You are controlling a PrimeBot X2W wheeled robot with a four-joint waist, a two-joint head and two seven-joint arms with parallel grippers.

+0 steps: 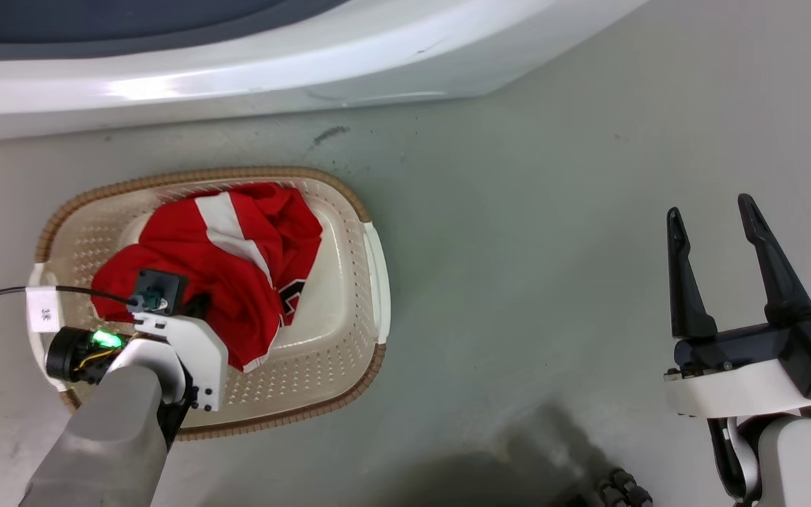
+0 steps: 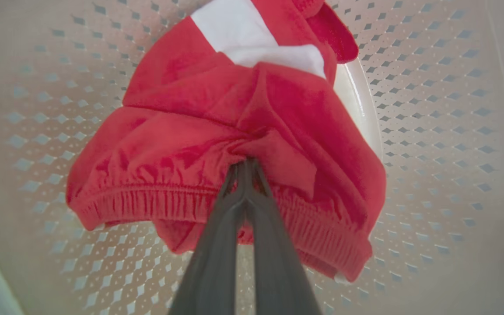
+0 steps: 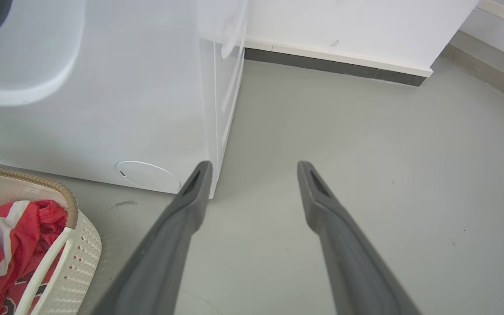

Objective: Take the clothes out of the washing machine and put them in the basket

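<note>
Red clothes (image 1: 215, 267) lying inside the basket (image 1: 376, 282), left fingers (image 2: 217, 253) pinching a fold.
Lifting without letting go could drag them out over the rim; right fingers (image 1: 687, 296) spread, well right of the basket.

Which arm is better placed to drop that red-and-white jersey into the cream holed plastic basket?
Left, most likely. The left gripper is pinched shut on the red-and-white fabric jersey in the cream perforated plastic basket; the right gripper hangs open over grey floor, away from it.
</note>
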